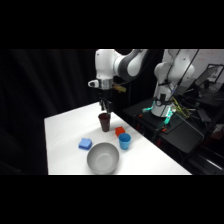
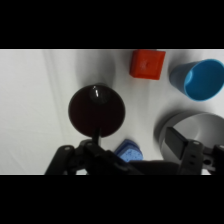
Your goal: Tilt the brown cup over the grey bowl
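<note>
Side view: the brown cup (image 1: 104,121) stands upright on the white counter (image 1: 62,135), behind the grey bowl (image 1: 103,158), with the claw (image 1: 104,106) right over its rim. The claw does not grip the rim yet. A red block (image 1: 119,131) and a blue cup (image 1: 124,141) sit beside it, and a blue block (image 1: 85,144) lies left of the bowl. Judging from this, a firm hold on the rim comes first, then a lift clear of the red block before tipping toward the bowl.
</note>
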Available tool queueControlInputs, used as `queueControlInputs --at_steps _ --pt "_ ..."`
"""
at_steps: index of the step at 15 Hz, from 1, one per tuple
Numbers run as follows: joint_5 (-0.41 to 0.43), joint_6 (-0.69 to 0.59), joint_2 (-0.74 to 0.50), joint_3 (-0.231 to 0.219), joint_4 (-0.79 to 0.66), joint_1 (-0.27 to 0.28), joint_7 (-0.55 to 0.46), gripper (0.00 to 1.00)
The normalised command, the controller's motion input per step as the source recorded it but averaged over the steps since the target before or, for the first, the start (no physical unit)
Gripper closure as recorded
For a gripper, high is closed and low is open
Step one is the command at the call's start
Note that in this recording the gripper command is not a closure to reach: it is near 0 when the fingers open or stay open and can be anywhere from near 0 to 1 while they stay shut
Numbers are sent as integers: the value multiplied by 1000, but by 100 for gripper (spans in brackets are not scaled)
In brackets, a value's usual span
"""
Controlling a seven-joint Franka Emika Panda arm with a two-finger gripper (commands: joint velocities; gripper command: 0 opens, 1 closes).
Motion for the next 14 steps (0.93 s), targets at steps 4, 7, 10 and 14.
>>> queueControlInputs --at_steps 4,7,10,14 --pt "295 397 295 28 -6 -60 -136 0" --pt "209 300 340 62 120 -110 -85 0" --pt "78 202 213 71 123 -95 -8 100" --pt "-99 131 -5 12 35 -8 112 100"
